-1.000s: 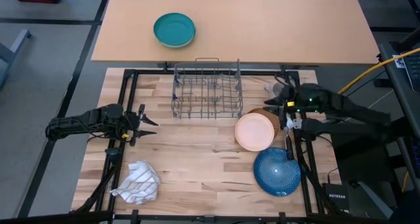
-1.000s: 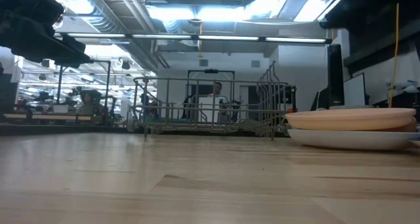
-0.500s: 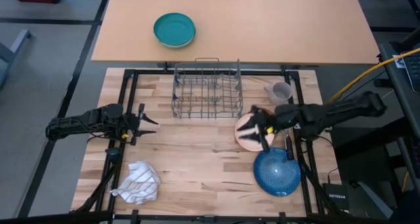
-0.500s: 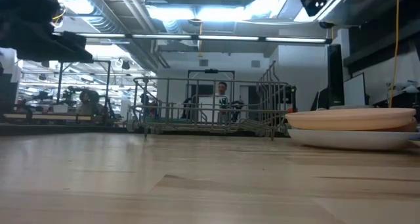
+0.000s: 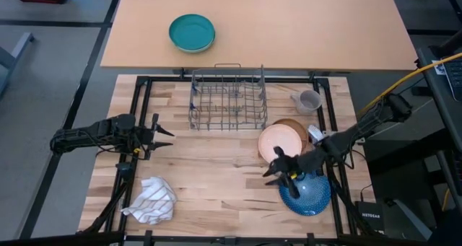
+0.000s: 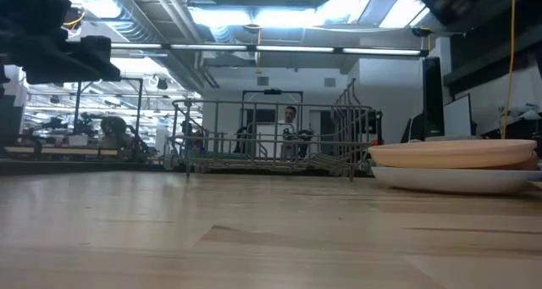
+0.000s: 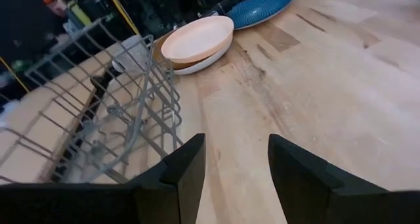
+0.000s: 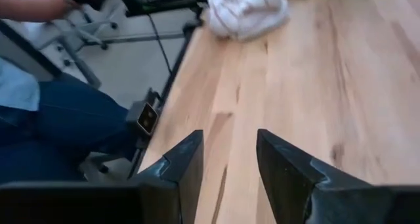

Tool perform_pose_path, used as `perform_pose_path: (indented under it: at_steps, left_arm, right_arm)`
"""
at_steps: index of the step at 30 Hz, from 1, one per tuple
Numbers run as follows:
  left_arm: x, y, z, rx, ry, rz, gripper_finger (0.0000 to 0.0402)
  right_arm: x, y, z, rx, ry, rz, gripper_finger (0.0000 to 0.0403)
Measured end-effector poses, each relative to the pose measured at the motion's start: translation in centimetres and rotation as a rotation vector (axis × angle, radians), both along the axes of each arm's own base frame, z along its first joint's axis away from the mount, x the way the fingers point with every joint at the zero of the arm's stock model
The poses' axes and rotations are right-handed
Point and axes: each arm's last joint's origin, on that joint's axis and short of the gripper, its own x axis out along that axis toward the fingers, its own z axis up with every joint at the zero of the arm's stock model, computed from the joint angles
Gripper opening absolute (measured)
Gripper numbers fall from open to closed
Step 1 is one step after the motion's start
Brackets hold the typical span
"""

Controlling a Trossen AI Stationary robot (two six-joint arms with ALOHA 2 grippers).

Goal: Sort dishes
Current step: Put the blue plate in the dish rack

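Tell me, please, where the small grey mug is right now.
In the high view the grey mug stands on the table's right side, just right of the wire rack and beyond the peach-pink bowl.

"NETGEAR" on black box point(image 5: 373, 216)

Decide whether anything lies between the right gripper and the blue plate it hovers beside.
Nothing visible does. The open right gripper hangs empty at the blue plate's far-left edge, beside the peach-pink bowl, with only bare table around it.
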Motion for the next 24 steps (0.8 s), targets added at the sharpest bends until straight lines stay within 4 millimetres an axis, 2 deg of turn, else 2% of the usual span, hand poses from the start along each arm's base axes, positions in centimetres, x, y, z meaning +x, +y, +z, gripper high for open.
perform_pose_path:
  at_steps: [3,9,11,19,24]
  left_arm:
    - [0.0,0.0,0.0,-0.113,0.000,0.035,0.0155]
    - [0.1,-0.1,0.3,-0.505,-0.013,0.127,0.0155]
    - [0.1,-0.1,0.3,-0.586,-0.016,0.151,0.0155]
    - [0.1,-0.1,0.4,-0.627,-0.028,0.160,0.0155]
    - [0.1,-0.1,0.5,-0.625,-0.036,0.162,0.0155]
  right_arm:
    - [-0.4,1.6,-1.2,0.012,0.060,-0.055,0.0144]
    - [-1.0,4.4,-3.9,0.126,0.203,-0.147,0.0144]
    - [-1.1,5.2,-4.7,0.171,0.255,-0.175,0.0144]
    - [-2.3,7.0,-6.3,0.366,0.499,-0.216,0.0144]
    - [-3.3,7.0,-6.1,0.382,0.787,-0.280,0.0144]
